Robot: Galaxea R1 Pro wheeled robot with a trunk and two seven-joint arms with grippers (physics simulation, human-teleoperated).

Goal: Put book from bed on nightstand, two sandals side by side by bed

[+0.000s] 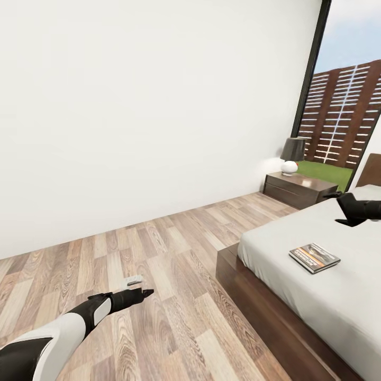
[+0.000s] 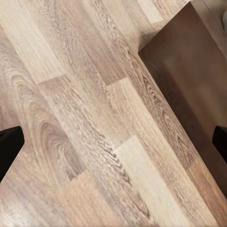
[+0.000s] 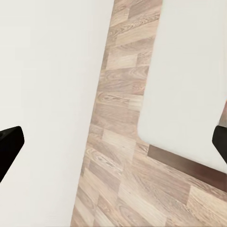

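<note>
The book [image 1: 314,257] lies flat on the bed [image 1: 296,238] near its edge, its cover lettering too small to read. The left gripper [image 1: 138,293] reaches low over the floor [image 1: 174,248], fingers spread and empty. The right gripper [image 1: 338,203] hangs above the mattress, also spread and empty.

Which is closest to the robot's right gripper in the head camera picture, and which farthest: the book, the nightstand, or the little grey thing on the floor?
From the right gripper, hovering over the bed:
1. The book, lying on the mattress just below it.
2. The nightstand, beside the bed's head, under the lamp; nearly as close as the book.
3. The small grey object, across the floor near the left gripper.
</note>
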